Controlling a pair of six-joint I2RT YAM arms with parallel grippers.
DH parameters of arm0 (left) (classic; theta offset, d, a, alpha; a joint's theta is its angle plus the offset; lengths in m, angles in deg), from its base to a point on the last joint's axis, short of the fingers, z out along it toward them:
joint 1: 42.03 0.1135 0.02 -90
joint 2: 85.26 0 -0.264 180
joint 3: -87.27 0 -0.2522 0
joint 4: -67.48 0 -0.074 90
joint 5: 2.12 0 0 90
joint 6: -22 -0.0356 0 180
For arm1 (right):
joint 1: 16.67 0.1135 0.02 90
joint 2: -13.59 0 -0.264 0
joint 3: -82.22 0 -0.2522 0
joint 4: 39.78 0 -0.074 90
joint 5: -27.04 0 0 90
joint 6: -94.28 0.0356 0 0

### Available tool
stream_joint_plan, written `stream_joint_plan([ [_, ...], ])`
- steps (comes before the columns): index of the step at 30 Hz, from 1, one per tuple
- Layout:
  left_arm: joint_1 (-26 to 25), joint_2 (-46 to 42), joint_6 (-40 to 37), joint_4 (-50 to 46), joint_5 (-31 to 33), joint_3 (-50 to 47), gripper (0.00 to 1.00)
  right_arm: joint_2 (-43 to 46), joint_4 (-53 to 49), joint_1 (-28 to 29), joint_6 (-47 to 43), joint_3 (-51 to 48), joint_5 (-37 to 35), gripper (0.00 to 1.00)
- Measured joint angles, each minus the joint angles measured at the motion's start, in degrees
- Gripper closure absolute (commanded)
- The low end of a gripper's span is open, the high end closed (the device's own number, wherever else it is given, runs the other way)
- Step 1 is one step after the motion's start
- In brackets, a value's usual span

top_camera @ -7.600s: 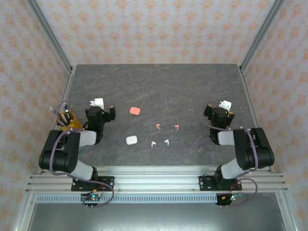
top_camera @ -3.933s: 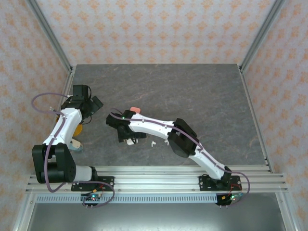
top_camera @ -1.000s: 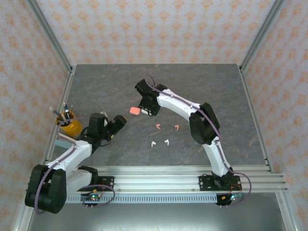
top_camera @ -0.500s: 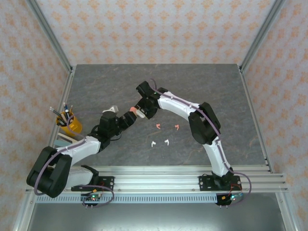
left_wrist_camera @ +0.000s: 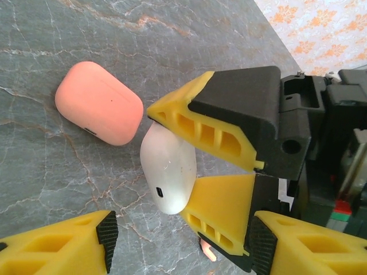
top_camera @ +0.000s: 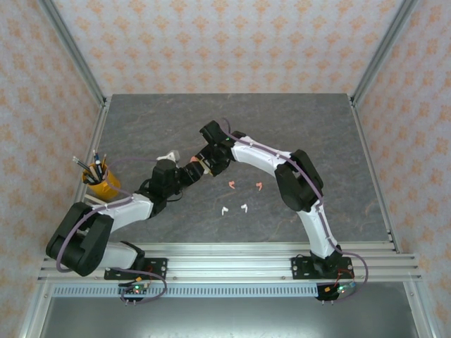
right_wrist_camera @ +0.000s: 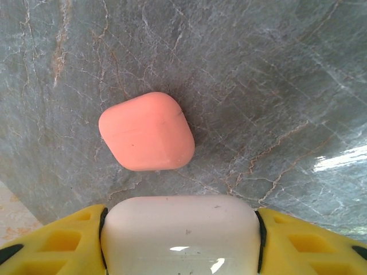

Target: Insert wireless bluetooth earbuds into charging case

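Swung in since a second ago, beyond the loose earbuds [top_camera: 244, 207] (tiny white and coral hooks, well apart from any fingers), the left gripper [left_wrist_camera: 180, 238] stands open, fingertips just short of the white case [left_wrist_camera: 168, 169] clamped in the right gripper [right_wrist_camera: 180, 240]. A coral case [right_wrist_camera: 146, 132] lies just beyond. Likely a handover: next, pinch squarely, then open the lid.

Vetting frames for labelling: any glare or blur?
Right wrist view: bright glare on the table at right, small highlights on the white case; pink case sharp. Left wrist view: faint sheen on the white case, no obvious blur. Top view: even light, earbuds tiny.
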Motion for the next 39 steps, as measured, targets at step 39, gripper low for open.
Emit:
stream_joint_plan([
  [39,-0.8,8.9,-0.3,3.1,0.0,4.6,0.64,5.6,9.1,0.0,5.2,-8.7,3.8,0.46],
])
